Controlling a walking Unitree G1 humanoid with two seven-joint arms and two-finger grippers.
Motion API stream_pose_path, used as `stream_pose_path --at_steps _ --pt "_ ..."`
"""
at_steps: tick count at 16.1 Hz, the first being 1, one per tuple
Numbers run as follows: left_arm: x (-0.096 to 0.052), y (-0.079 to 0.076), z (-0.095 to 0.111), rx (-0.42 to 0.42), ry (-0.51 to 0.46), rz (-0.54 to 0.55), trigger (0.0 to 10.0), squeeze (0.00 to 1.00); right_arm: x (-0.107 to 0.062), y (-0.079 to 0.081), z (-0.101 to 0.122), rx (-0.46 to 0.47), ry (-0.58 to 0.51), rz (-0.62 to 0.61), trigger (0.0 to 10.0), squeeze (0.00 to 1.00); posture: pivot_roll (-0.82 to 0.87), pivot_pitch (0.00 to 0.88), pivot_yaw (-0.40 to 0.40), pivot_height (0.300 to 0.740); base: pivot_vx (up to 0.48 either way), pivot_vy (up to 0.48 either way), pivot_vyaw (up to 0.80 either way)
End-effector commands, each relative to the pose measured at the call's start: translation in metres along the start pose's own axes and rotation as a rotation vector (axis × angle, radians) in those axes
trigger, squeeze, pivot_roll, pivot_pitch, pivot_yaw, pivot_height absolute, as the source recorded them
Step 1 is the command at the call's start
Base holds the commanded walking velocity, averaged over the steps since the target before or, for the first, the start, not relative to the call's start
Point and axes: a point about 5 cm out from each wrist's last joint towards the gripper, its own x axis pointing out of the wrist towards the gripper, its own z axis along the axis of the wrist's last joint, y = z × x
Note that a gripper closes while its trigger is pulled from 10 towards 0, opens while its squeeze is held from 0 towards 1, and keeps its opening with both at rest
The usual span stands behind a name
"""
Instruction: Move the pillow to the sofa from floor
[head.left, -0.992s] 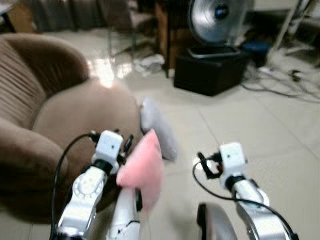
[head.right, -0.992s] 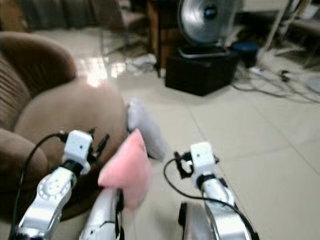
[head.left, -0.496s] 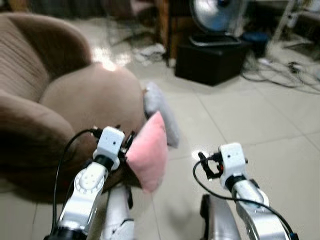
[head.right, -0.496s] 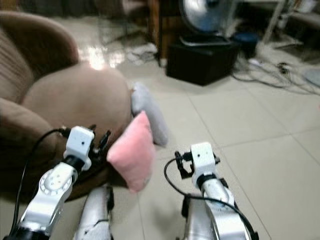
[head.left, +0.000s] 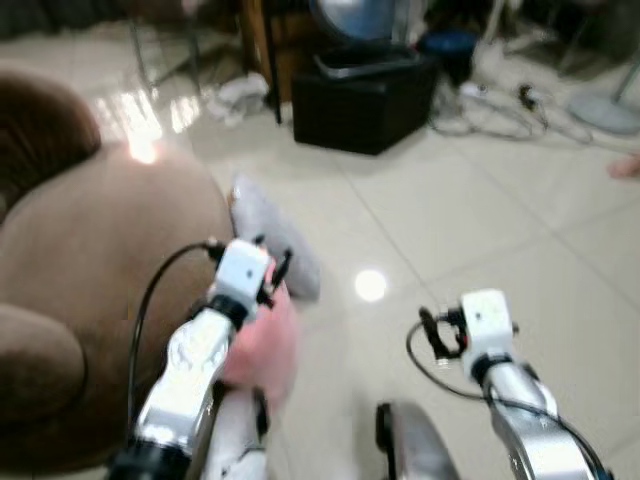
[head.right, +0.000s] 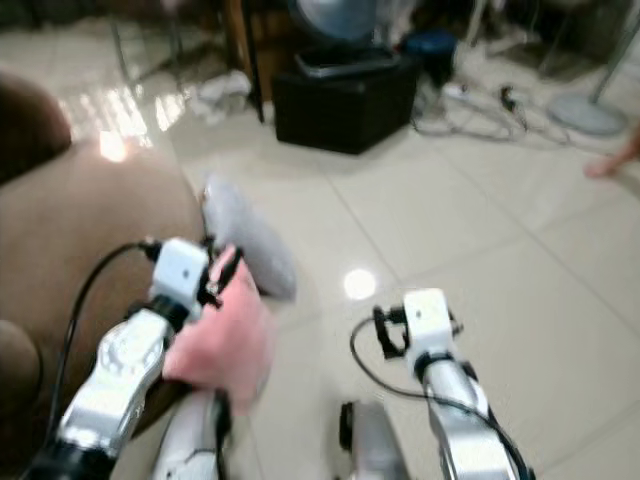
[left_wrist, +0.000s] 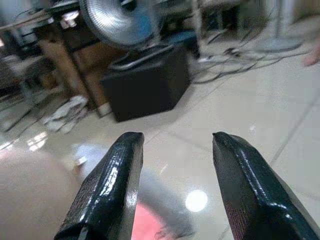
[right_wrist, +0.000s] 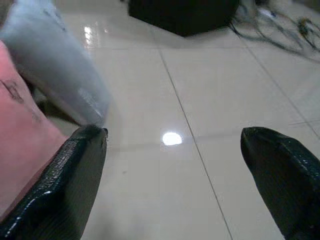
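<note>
The pink pillow (head.left: 262, 345) is blurred and sits low, just under my left wrist, against the front of the brown sofa (head.left: 90, 260). My left gripper (left_wrist: 172, 137) is open above it with nothing between its fingers; the pink pillow (left_wrist: 145, 225) shows below them. A grey pillow (head.left: 272, 235) leans on the sofa's front, on the floor. My right gripper (right_wrist: 172, 135) hangs wide open over the tiles, with the pink pillow (right_wrist: 20, 130) and the grey pillow (right_wrist: 55, 65) off to its side.
A black box (head.left: 360, 95) with a fan on it stands ahead. Cables (head.left: 495, 100) and a round stand base (head.left: 605, 108) lie at the far right. A person's foot (head.left: 625, 165) is at the right edge. Crumpled paper (head.left: 235, 95) lies near the box.
The view has swung and dipped. The pink pillow has dropped from in front of the left gripper's tip to beneath the left wrist. The right arm has moved lower.
</note>
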Motion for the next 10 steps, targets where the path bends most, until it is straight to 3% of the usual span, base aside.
stream_pose_path --at_steps 1,5,7,8,9,10 --pt "-0.006 0.007 -0.009 0.004 0.044 0.028 10.0 0.0 0.001 0.01 0.005 -0.004 -0.025 0.037 10.0 0.0 -0.04 0.048 0.04 0.565 0.304 0.0 0.0" --pt "-0.006 0.013 -0.015 0.038 0.09 0.065 10.0 0.0 0.002 0.012 0.008 -0.008 -0.041 0.045 10.0 0.0 -0.03 0.05 0.039 0.565 0.074 0.0 0.0" --pt "-0.007 0.016 -0.025 0.031 0.166 0.059 10.0 0.0 0.002 0.013 0.011 -0.018 -0.053 0.055 10.0 0.0 -0.03 0.051 0.038 0.565 0.0 0.0 0.0" --pt "-0.006 0.016 -0.03 0.015 0.205 0.036 10.0 0.58 0.002 0.013 0.013 -0.028 -0.058 0.062 10.0 0.0 -0.03 0.054 0.038 0.565 0.0 0.0 0.0" --pt "-0.003 0.015 -0.049 0.021 0.335 -0.059 10.0 1.0 0.003 0.016 0.016 -0.059 -0.07 0.124 10.0 0.53 -0.03 0.059 0.037 0.565 0.0 0.0 0.0" --pt "0.001 0.015 -0.061 0.027 0.412 -0.081 10.0 1.0 0.004 0.019 0.018 -0.055 -0.087 0.181 10.0 1.0 -0.04 0.065 0.037 0.565 0.0 0.0 0.0"
